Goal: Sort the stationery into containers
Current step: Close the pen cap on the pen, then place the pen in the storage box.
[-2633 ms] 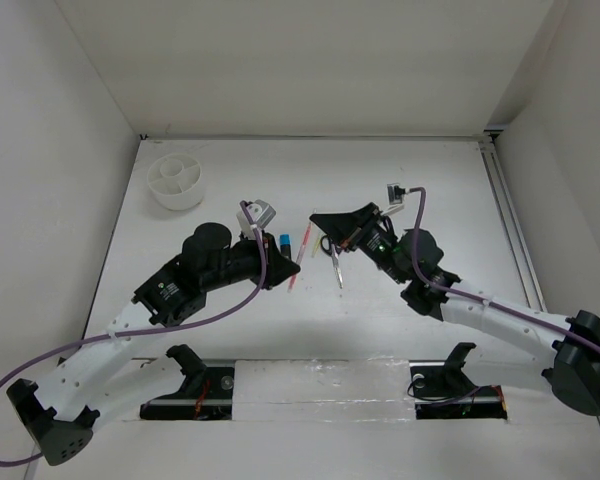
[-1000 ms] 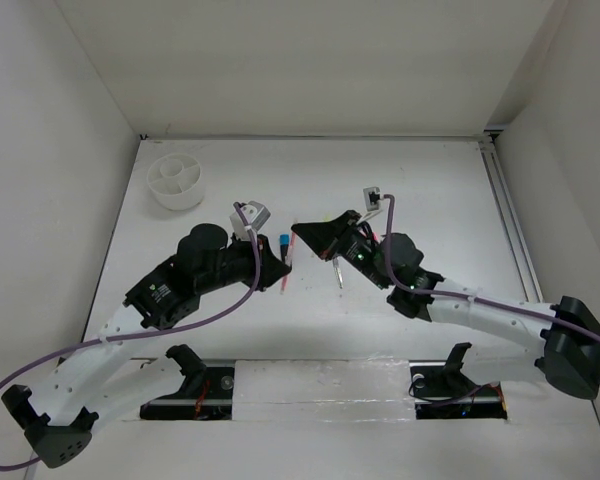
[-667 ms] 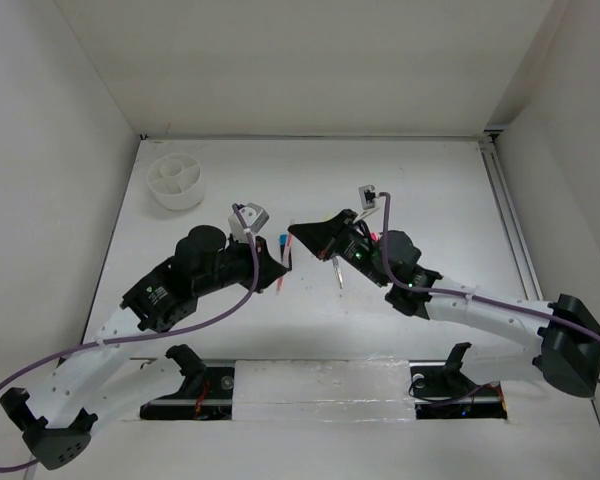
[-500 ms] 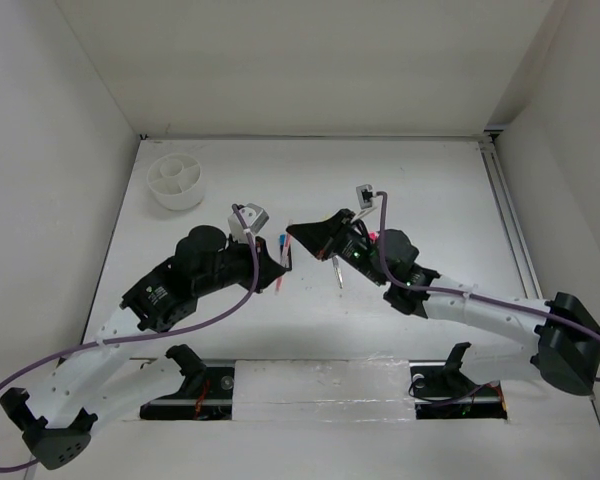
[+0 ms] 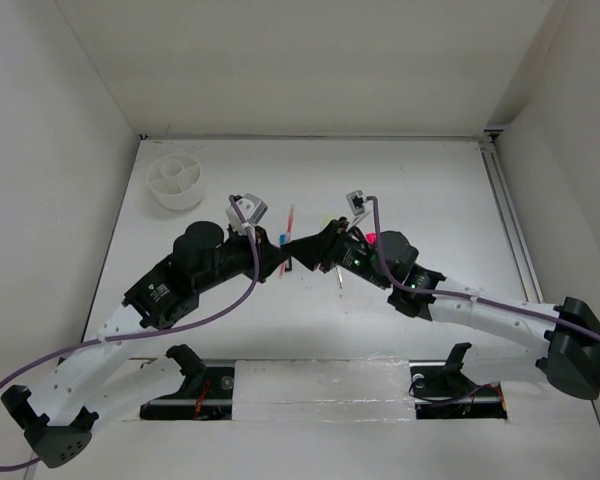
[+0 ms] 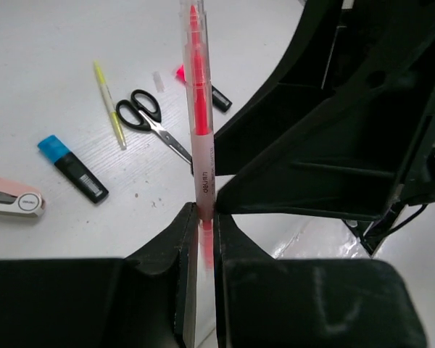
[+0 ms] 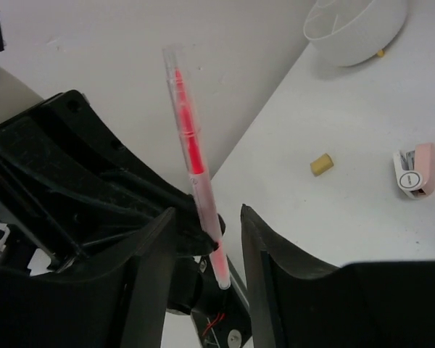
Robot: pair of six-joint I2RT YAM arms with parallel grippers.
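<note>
Looks like a handover step on the pink pen [image 6: 201,130]. The left gripper [image 6: 203,214] pinches its lower end, and the pen stands upright off the worktop [image 5: 420,180] at the centre of the top view. The right gripper [image 7: 208,212] is spread, with a finger on either side of the same pen and not clamping it. Loose beyond, in the left wrist view: blue-cap marker [image 6: 72,167], scissors [image 6: 151,119], yellow stick [image 6: 109,105], pink-cap marker [image 6: 203,88]. The tan eraser [image 7: 320,164] shows in the right wrist view. The white cup [image 5: 177,182] sits farthest, upper left of the top view, well apart from both grippers. Judgement: the left arm has the pen, so the right gripper should back clear next. The left then carries the pen to the cup and releases it over a compartment.
</note>
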